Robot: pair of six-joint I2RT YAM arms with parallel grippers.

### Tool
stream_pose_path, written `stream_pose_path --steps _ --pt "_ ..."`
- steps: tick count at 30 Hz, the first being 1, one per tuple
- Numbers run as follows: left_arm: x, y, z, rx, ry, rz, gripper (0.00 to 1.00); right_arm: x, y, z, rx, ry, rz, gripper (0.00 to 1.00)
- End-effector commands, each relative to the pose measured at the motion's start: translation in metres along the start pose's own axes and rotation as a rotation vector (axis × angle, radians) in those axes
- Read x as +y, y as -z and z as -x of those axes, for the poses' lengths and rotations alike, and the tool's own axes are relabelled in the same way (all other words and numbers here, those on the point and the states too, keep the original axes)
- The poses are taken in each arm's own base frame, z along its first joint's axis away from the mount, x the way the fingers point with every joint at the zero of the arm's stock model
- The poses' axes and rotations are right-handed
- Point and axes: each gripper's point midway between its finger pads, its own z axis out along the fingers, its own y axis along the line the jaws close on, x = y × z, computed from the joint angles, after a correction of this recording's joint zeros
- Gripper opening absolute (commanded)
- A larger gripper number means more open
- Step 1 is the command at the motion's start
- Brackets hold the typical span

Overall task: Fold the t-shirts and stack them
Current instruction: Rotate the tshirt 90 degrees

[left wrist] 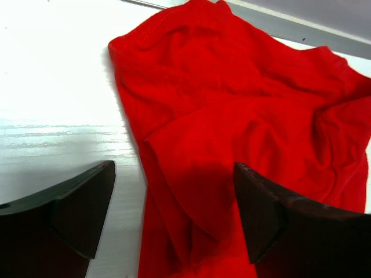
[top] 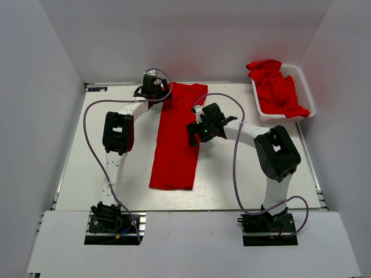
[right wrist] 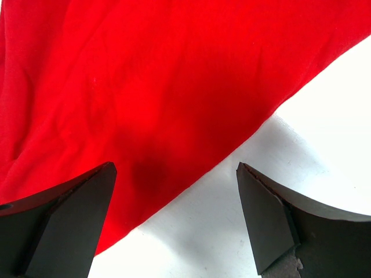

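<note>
A red t-shirt (top: 177,139) lies on the white table as a long narrow strip, running from the back edge toward the front. My left gripper (top: 155,87) is open above its far left corner; the left wrist view shows the wrinkled cloth (left wrist: 232,133) between the spread fingers (left wrist: 87,202). My right gripper (top: 197,132) is open over the strip's right edge; the right wrist view shows the smooth cloth edge (right wrist: 145,98) and bare table between its fingers (right wrist: 266,214). More red t-shirts (top: 277,87) lie heaped in the basket.
A white lattice basket (top: 305,87) stands at the back right of the table. White walls close in the back and both sides. Purple cables loop off both arms over the table (top: 93,168).
</note>
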Motion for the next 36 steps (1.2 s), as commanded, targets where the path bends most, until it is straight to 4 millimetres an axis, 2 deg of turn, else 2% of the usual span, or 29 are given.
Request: stream_pose_path --steps 1,17,19,21,23,28,30,36 --pt "-0.025 0.027 0.045 -0.090 0.018 -0.070 0.88 0.001 0.002 0.011 -0.023 0.010 0.008 0.90" --pt "-0.028 0.031 0.057 -0.121 0.026 -0.071 0.87 0.000 0.000 0.009 -0.013 0.004 0.008 0.90" --pt "-0.025 0.032 0.063 -0.133 0.030 -0.068 0.81 0.000 0.000 0.010 -0.015 0.000 0.008 0.90" --pt "-0.025 0.032 0.063 -0.133 0.030 -0.068 0.67 0.001 0.001 0.011 -0.019 0.003 0.012 0.90" --pt "-0.025 0.032 0.063 -0.133 0.030 -0.068 0.58 0.001 -0.001 0.008 -0.012 0.000 0.016 0.90" --pt "-0.027 0.033 0.067 -0.141 0.030 -0.072 0.45 0.002 -0.002 0.008 -0.011 -0.002 0.024 0.90" --pt "-0.027 0.033 0.067 -0.141 0.030 -0.072 0.43 0.003 -0.001 0.009 -0.014 -0.003 0.025 0.90" --pt "-0.027 0.033 0.067 -0.141 0.030 -0.072 0.20 0.003 -0.002 0.007 -0.006 -0.005 0.027 0.90"
